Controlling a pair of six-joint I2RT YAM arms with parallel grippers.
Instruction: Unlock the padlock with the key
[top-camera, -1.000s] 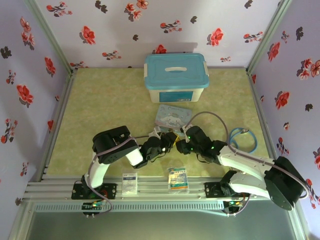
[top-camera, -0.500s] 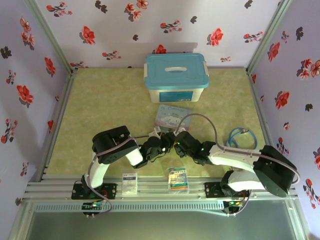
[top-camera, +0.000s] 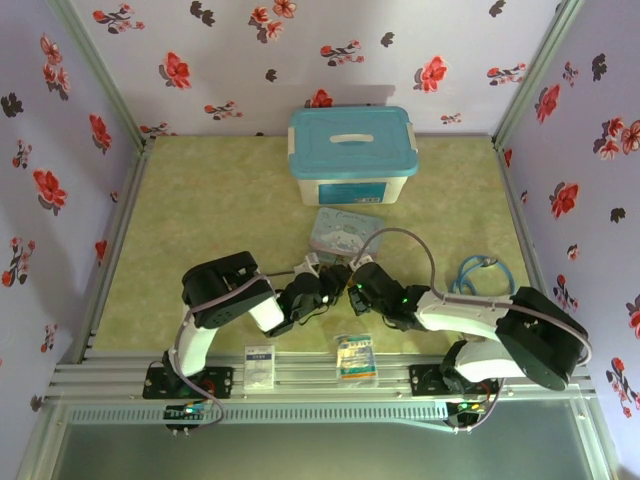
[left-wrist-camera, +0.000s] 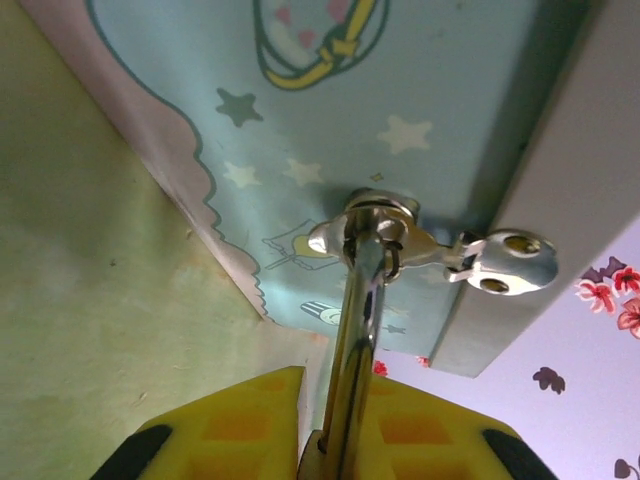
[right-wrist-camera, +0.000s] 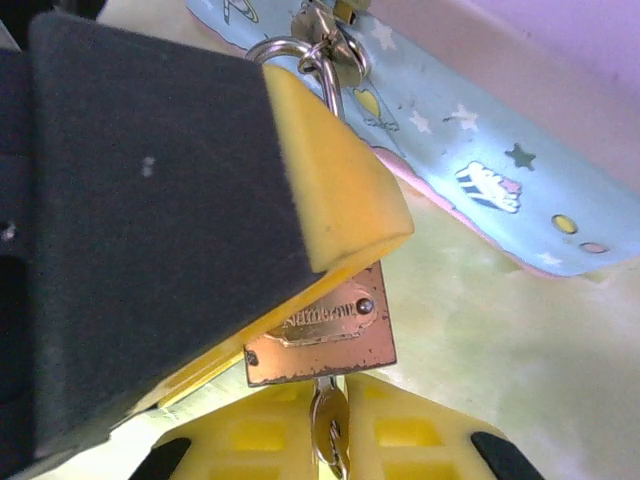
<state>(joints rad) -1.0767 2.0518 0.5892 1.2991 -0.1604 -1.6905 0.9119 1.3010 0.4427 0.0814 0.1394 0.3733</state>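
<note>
Padlock hangs clamped in the left gripper near the tin, key seated underneath, pinched by the right gripper. Danger: twisting could slip that thin key, or swivel the padlock.

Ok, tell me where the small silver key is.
Right wrist view, bottom centre: the small silver key is pinched in the right gripper, directly below the brass padlock and touching its underside.
</note>
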